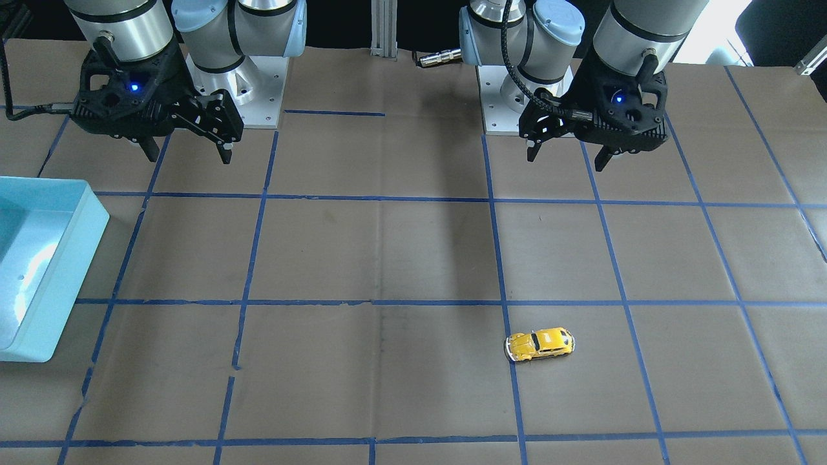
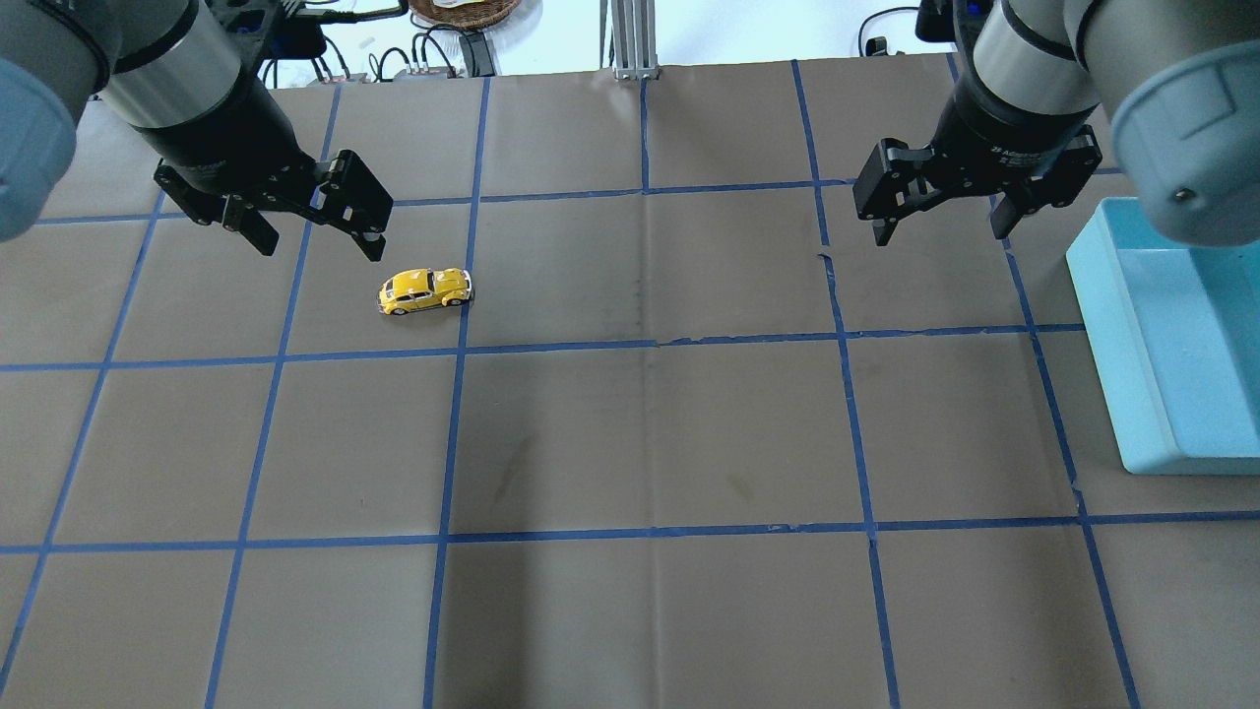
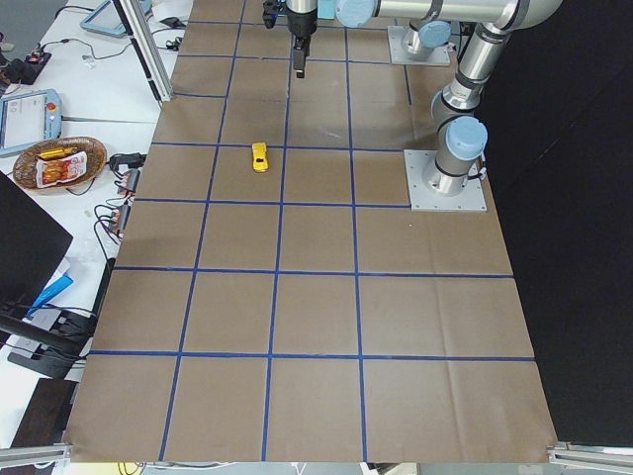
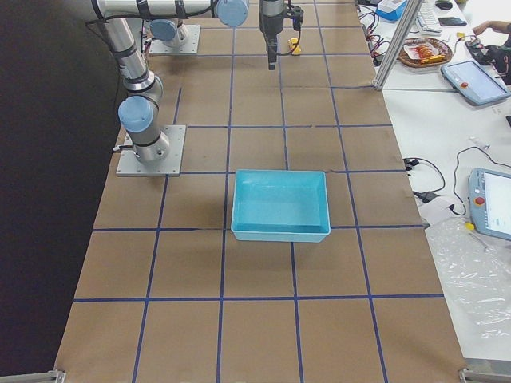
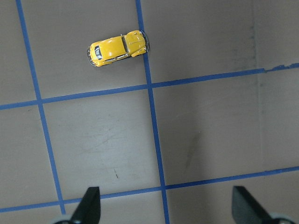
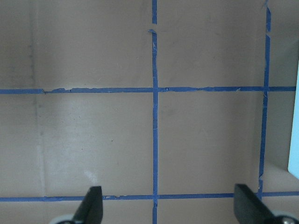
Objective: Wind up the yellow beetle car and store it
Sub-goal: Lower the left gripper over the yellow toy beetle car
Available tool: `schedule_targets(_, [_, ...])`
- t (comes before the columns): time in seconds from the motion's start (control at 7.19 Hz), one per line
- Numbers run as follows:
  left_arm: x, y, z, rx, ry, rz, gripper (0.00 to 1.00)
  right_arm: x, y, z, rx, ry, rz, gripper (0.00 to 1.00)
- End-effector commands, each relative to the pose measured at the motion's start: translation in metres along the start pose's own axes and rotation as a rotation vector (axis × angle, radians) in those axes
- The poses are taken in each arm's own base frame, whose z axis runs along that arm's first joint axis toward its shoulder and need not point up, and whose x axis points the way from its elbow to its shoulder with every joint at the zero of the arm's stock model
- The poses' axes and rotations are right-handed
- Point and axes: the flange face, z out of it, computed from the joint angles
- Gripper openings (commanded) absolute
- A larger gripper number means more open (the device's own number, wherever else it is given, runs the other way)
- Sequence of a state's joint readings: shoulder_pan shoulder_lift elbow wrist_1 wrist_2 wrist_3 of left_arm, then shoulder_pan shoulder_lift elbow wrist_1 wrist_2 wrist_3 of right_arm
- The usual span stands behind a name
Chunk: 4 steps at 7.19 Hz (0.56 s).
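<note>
Left gripper (image 2: 320,246) is hanging released above the table (image 2: 650,443), its 2 fingers (image 5: 91,205) standing wide apart. I am seeing the yellow toy car (image 2: 425,290) sitting on its wheels on the brown paper, near this gripper at about 4 o'clock in the overhead view and not touching it. In the left wrist view the car is showing toward 11 o'clock, lying nearly crosswise to the frame, with 1 end resting on a blue tape line (image 5: 155,140). I cannot tell from here which end that is.

Over on the other side, the right gripper (image 2: 942,236) is hanging released too, its 2 fingertips (image 6: 93,205) spread wide and framing only paper and tape in its own wrist view. I am reading the car as well apart from it, off at about 9 o'clock in the overhead view. I am also watching a light blue bin (image 2: 1191,461) sitting on the table near the right gripper, at about 4 o'clock from it, with its long side running along the table's end.
</note>
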State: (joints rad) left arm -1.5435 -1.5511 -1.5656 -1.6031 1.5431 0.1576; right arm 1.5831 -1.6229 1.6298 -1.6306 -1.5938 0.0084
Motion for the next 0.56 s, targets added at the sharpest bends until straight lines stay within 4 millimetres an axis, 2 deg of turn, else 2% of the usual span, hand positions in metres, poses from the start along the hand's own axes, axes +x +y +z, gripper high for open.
schedule_targets(0.0, [-0.005, -0.008, 0.0, 0.002, -0.003, -0.004, 1.0, 0.0, 0.0, 0.001, -0.002, 0.0, -0.001, 0.99])
schedule_targets(0.14, [-0.002, -0.001, -0.002, 0.014, 0.005, -0.006, 1.0, 0.0, 0.0, 0.001, -0.002, 0.0, -0.001, 0.99])
schedule_targets(0.28, [-0.008, -0.002, -0.008, 0.026, -0.004, 0.005, 1.0, 0.0, 0.0, 0.001, -0.002, 0.0, -0.001, 0.99])
schedule_targets(0.42, [-0.008, 0.0, -0.012, 0.033, -0.013, 0.083, 1.0, 0.001, 0.0, 0.001, -0.002, 0.0, 0.001, 0.99])
